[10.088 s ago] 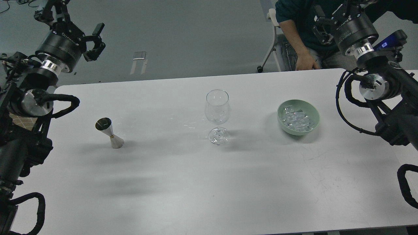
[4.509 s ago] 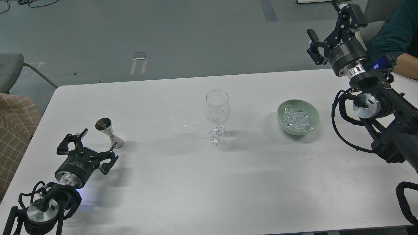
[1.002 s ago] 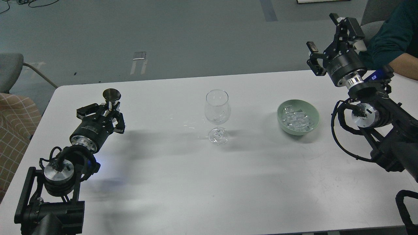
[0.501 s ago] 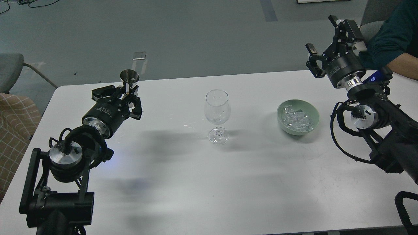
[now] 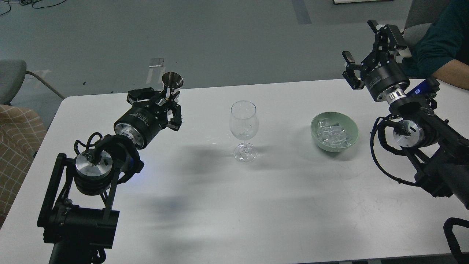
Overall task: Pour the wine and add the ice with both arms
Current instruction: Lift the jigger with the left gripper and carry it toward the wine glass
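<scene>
A clear stemmed wine glass stands upright at the table's middle. My left gripper is shut on the waist of a steel jigger and holds it upright in the air, left of the glass. A pale green bowl right of the glass holds a heap of clear ice cubes. My right gripper is open and empty, raised behind the bowl near the table's far right edge.
A white table bears everything. A person's teal-sleeved arm rests at the far right corner, close behind my right gripper. A grey chair and a checked cushion stand off the table's left edge.
</scene>
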`<state>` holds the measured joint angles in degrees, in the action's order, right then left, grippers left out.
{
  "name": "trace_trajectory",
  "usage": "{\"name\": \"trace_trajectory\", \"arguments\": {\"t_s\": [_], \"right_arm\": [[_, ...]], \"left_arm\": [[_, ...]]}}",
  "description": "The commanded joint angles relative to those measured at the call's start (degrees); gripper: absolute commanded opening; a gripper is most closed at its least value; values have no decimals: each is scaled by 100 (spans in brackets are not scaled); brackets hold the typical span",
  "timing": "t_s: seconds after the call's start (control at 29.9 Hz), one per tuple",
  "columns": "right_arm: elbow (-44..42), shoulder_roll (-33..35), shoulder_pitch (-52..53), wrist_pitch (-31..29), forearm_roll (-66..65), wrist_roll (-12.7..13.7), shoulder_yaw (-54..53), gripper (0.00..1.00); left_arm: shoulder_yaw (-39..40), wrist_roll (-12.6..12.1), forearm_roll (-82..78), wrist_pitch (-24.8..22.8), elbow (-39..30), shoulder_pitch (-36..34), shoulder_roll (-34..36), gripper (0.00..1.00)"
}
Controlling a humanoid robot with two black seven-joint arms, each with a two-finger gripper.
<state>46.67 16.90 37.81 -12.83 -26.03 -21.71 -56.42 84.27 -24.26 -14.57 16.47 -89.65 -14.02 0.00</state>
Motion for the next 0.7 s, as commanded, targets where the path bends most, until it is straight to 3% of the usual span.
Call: {"name": "trace_trajectory", "arguments": {"t_s": [0.0, 0.67], "right_arm": [[0, -3, -1, 0, 2, 0, 0, 100], [0, -64, -28, 0, -7, 0, 9, 100]], "left_arm": [[-173, 17, -89, 84, 0, -65, 0, 0], [-1017, 35, -388, 409, 9, -452, 0, 0]]}}
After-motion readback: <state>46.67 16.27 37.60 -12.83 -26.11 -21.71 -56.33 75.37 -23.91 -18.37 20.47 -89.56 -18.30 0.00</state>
